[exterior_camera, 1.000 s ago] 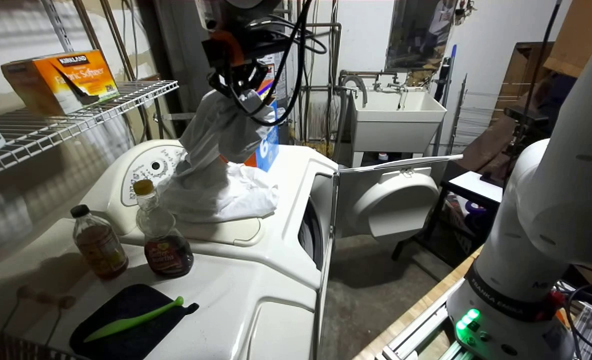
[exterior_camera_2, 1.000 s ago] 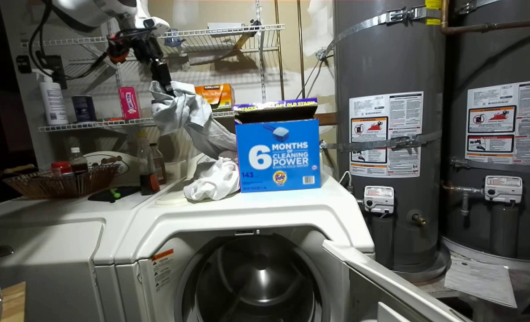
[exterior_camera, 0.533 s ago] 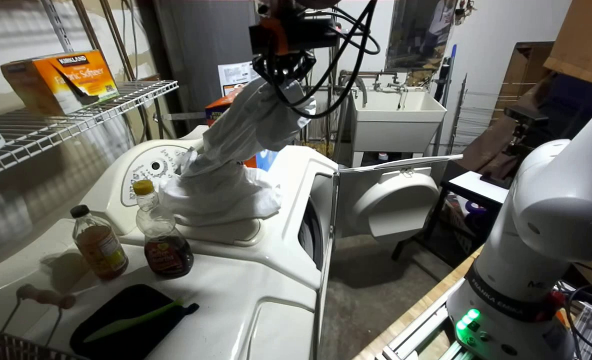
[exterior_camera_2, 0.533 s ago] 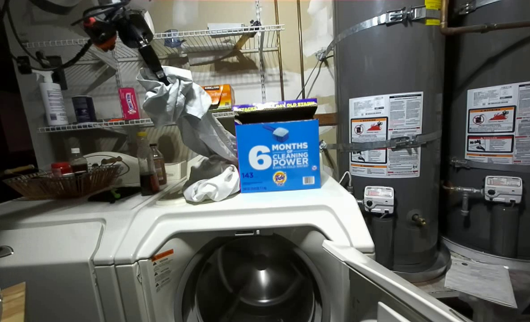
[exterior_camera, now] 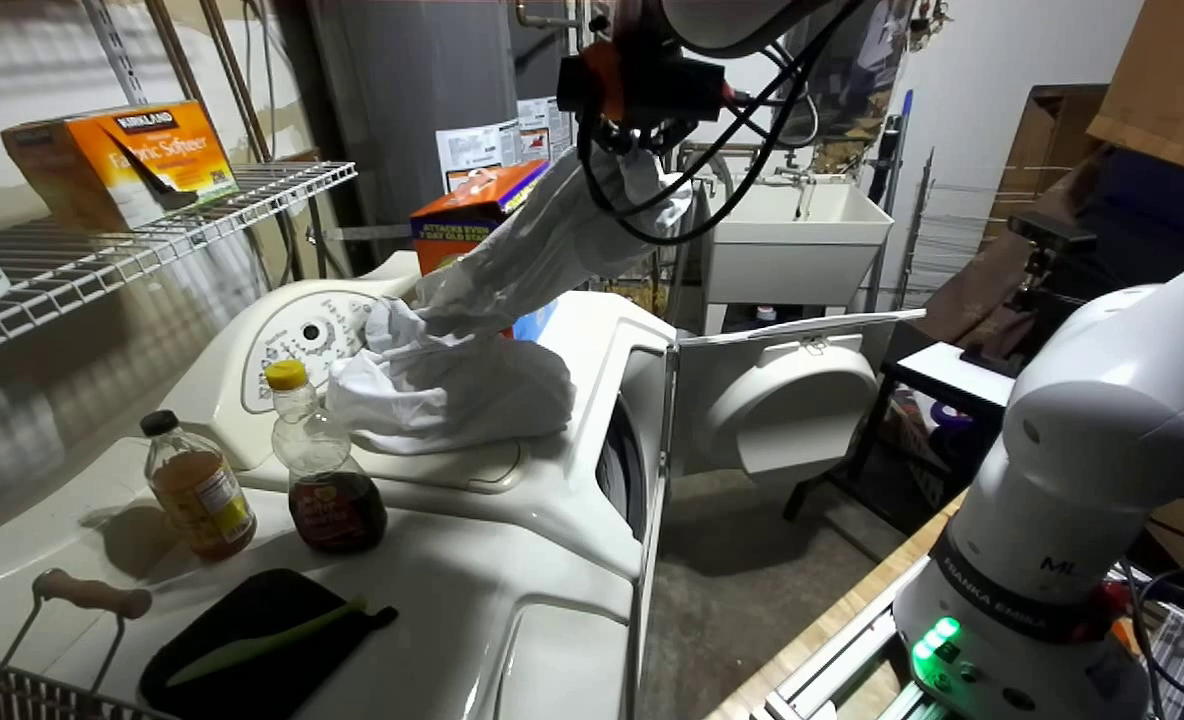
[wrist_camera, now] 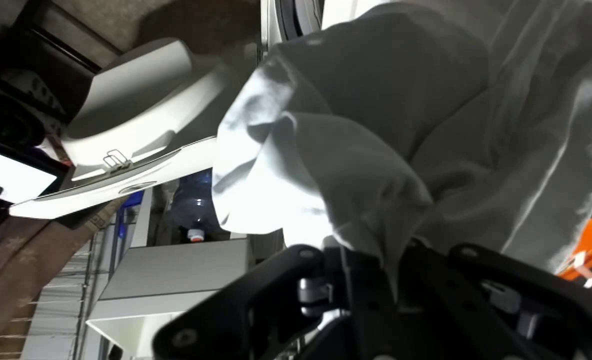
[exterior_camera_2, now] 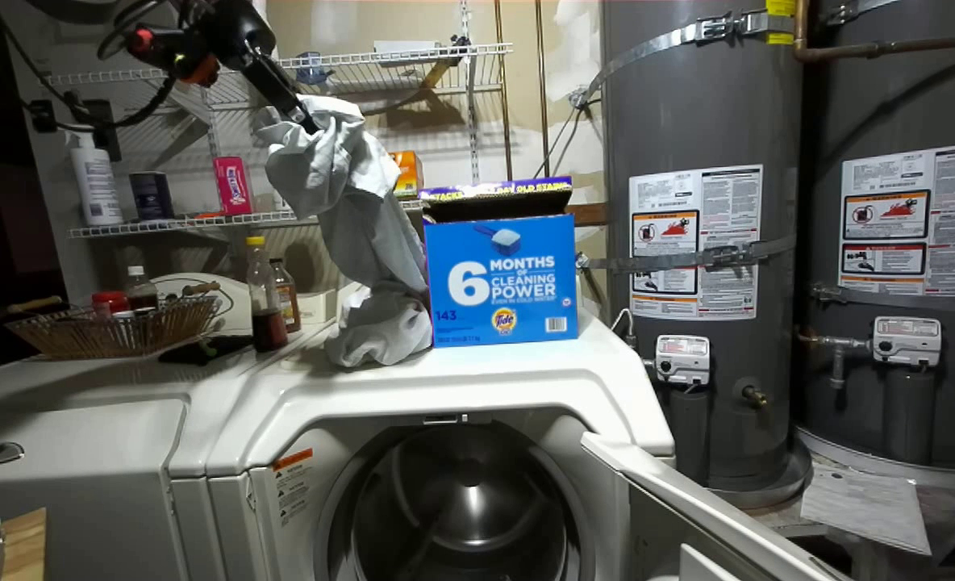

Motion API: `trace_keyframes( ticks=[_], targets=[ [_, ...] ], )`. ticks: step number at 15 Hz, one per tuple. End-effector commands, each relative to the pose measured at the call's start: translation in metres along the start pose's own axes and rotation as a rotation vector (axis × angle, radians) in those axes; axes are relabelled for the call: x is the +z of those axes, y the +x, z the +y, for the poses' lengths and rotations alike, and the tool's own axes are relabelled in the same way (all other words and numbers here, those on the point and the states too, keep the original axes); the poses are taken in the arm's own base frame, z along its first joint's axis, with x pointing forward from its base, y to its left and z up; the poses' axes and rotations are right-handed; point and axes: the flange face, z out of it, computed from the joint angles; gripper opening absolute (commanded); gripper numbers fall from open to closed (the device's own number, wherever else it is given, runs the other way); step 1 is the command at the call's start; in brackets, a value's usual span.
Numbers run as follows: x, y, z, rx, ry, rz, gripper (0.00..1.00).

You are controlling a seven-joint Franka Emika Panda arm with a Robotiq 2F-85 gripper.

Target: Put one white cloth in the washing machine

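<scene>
While our gripper (wrist_camera: 376, 257) clamps the white cloth (exterior_camera_2: 352, 177) above the washing machine (exterior_camera_2: 606, 387), its tail (exterior_camera_2: 385, 250) reaches a heap (exterior_camera_2: 381, 331) behind the front edge (exterior_camera_2: 461, 395), beside the box (exterior_camera_2: 502, 282); if it snags, we might topple the box or drag in another cloth.

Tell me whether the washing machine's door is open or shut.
Open: the door stands swung out from the washing machine, and the drum shows in an exterior view.

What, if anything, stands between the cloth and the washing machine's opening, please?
Apparently only the washing machine's top front edge: the cloth, gripped by the claw, hangs higher, and the opening lies below that edge. The door stands open; the detergent box stands beside the cloth.
</scene>
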Motion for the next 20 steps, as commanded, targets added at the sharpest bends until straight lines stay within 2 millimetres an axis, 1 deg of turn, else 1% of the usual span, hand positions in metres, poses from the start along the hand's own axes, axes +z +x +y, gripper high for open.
trace_keyframes(
  ticks=[1, 3, 5, 6, 9, 10, 11, 12, 16, 18, 20],
  targets=[
    [-0.012, -0.003, 0.012, 0.101, 0.012, 0.155, 0.01],
    [-0.014, -0.005, 0.004, 0.113, 0.02, 0.239, 0.01],
    [-0.018, -0.008, -0.011, 0.084, 0.045, 0.329, 0.01],
    [-0.015, -0.007, -0.004, 0.075, 0.017, 0.238, 0.05],
    [-0.017, -0.013, -0.011, 0.068, 0.028, 0.289, 0.05],
    [-0.016, -0.012, -0.011, 0.068, 0.028, 0.291, 0.01],
    [-0.019, -0.011, -0.017, 0.065, 0.037, 0.389, 0.01],
    [-0.027, -0.006, -0.022, 0.065, 0.058, 0.452, 0.01],
    [-0.097, 0.009, -0.04, 0.066, 0.165, 0.613, 0.01],
    [-0.125, 0.016, -0.048, 0.085, 0.233, 0.685, 0.01],
    [-0.15, 0.018, -0.053, 0.121, 0.294, 0.754, 0.01]
  ],
)
